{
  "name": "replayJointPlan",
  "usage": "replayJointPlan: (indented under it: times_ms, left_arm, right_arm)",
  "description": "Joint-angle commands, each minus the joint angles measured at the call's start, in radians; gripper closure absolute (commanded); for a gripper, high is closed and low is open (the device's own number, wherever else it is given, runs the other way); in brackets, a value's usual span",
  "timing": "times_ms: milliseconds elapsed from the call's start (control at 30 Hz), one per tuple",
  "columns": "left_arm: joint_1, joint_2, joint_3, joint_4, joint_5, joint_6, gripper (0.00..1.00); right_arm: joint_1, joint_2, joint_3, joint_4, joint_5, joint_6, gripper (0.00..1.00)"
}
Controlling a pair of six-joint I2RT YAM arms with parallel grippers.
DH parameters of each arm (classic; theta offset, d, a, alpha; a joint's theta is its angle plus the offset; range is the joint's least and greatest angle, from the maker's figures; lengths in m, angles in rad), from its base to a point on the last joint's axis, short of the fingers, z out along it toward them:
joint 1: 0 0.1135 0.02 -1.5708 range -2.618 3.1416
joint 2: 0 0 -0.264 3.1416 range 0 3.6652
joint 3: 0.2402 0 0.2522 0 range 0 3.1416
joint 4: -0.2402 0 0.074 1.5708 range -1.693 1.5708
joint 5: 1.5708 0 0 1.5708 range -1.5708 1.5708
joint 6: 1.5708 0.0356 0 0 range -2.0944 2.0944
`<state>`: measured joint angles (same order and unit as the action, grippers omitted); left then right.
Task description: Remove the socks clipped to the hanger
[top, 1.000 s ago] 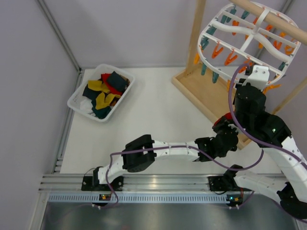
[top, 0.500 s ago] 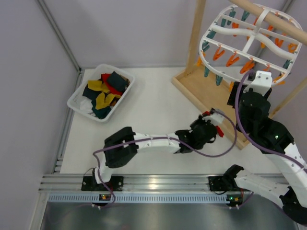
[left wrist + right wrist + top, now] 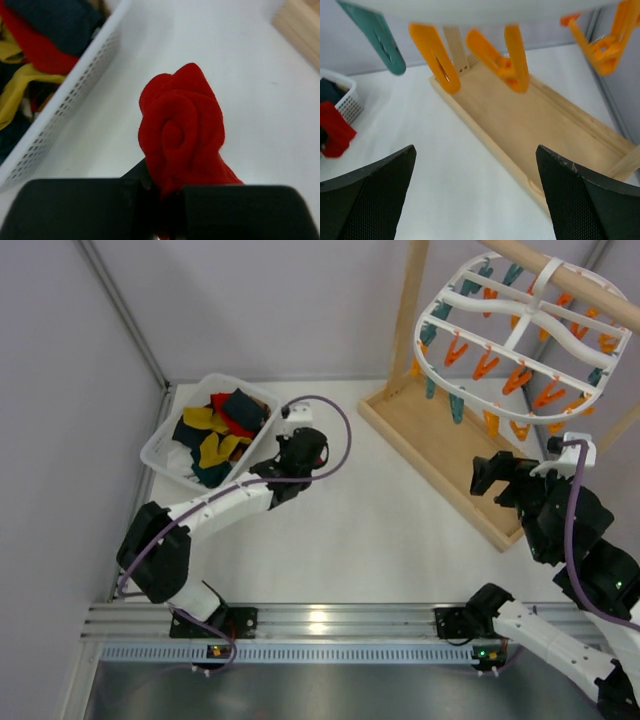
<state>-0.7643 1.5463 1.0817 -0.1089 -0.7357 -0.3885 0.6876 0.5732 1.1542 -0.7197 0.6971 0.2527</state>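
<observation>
My left gripper is shut on a rolled red sock, held just right of the white basket. That sock also shows at the left edge of the right wrist view. The white oval hanger hangs from the wooden stand at the back right. Its orange clips and teal clips that show grip nothing. My right gripper is open and empty below the hanger's front rim, and its fingers stand wide apart over the table.
The basket wall encloses several loose socks in yellow, red and navy. The wooden stand's base tray lies on the table under the hanger, with an upright post at its back.
My left arm swung from beside the stand leftward to the basket, carrying the red sock. My right gripper opened and drew down and away from the hanger.
</observation>
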Motion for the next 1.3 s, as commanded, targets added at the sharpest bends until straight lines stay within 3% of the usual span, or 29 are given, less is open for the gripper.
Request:
replayJointPlan:
  times_ms: [0, 133, 367, 400, 500, 533, 600, 667, 833, 967, 1267]
  left_arm:
    - [0.146, -0.083, 0.004, -0.093, 0.091, -0.079, 1.00]
    - [0.319, -0.089, 0.081, -0.172, 0.131, -0.095, 1.00]
    - [0.612, 0.003, 0.193, -0.190, 0.271, -0.105, 1.00]
    - [0.631, 0.029, 0.207, -0.193, 0.310, -0.105, 0.95]
    - [0.683, 0.089, 0.248, -0.209, 0.370, -0.107, 0.63]
    - [0.688, 0.090, 0.244, -0.210, 0.399, -0.110, 0.30]
    - [0.686, 0.061, 0.221, -0.209, 0.452, -0.125, 0.02]
    - [0.678, 0.020, 0.208, -0.219, 0.501, -0.124, 0.02]
    - [0.634, -0.253, 0.115, -0.261, 0.530, -0.145, 0.02]
    - [0.518, -0.474, 0.037, -0.330, 0.464, -0.118, 0.02]
    - [0.476, -0.736, 0.024, -0.607, 0.584, 0.083, 0.02]
  right_arm:
    - [0.015, -0.097, -0.091, 0.008, -0.149, 0.030, 0.01]
    - [0.015, -0.151, -0.177, 0.039, -0.211, 0.036, 0.01]
    - [0.016, -0.154, -0.168, 0.002, -0.189, 0.033, 0.01]
    - [0.015, -0.154, -0.172, 0.002, -0.189, 0.034, 0.01]
    - [0.015, -0.150, -0.189, 0.009, -0.202, 0.042, 0.01]
    - [0.015, -0.150, -0.194, 0.009, -0.209, 0.048, 0.00]
    - [0.015, -0.145, -0.209, 0.011, -0.212, 0.054, 0.00]
    - [0.015, -0.145, -0.220, 0.022, -0.211, 0.056, 0.01]
    - [0.015, -0.115, -0.263, 0.063, -0.196, 0.060, 0.00]
    - [0.015, -0.101, -0.312, 0.109, -0.102, 0.097, 0.00]
    - [0.015, -0.133, -0.383, 0.181, -0.053, 0.042, 0.00]
